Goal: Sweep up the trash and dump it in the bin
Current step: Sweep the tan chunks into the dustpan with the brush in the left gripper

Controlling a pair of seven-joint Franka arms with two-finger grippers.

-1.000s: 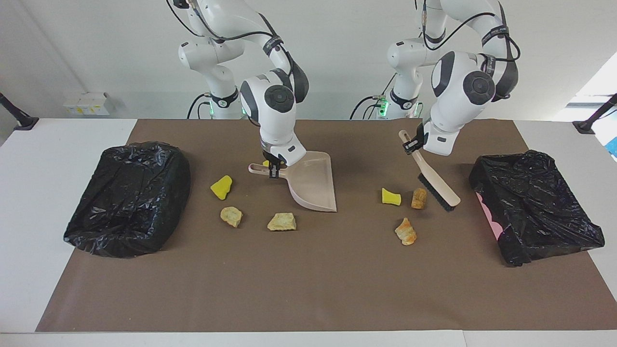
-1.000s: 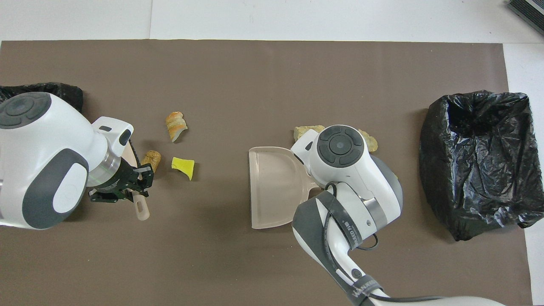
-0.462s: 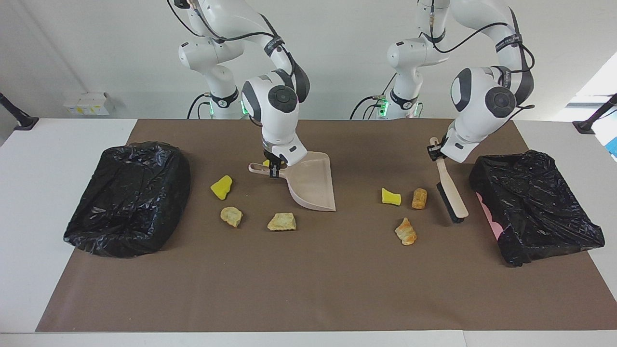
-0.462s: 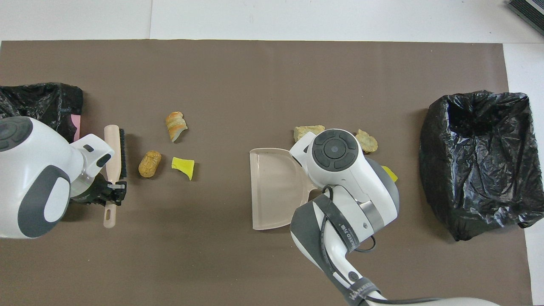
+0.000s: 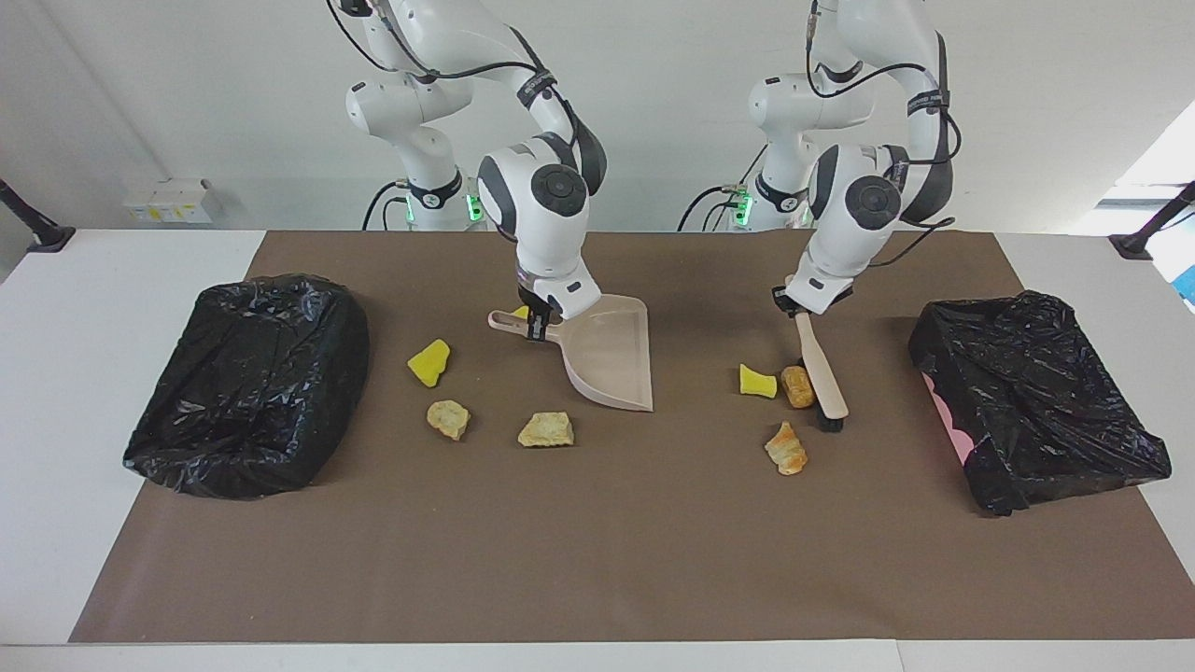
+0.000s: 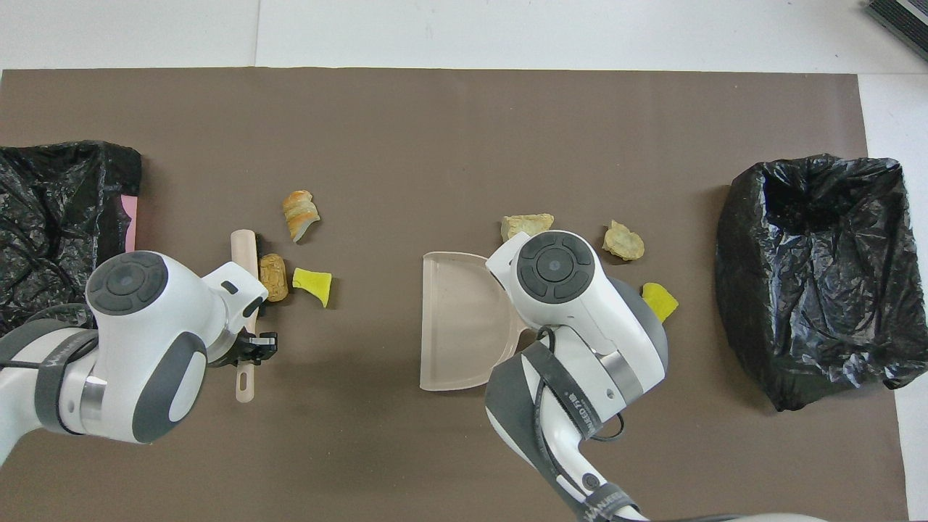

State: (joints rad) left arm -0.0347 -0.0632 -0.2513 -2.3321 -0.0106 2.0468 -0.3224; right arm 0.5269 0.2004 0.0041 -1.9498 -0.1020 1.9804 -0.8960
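An orange-brown lump (image 5: 797,386) touches the brush (image 5: 822,369) bristles, a yellow chunk (image 5: 757,382) just beside it. The left gripper (image 5: 801,305) clamps the brush handle above them; the right gripper (image 5: 537,327) grips the dustpan (image 5: 607,359) handle mid-table.

Dustpan (image 5: 609,359) mid-worktop; three trash lumps (image 5: 546,429) toward right arm's end beside one bin (image 5: 247,383); brush (image 5: 822,369) touching one of three lumps (image 5: 796,386) toward left arm's end, near other bin (image 5: 1036,397).
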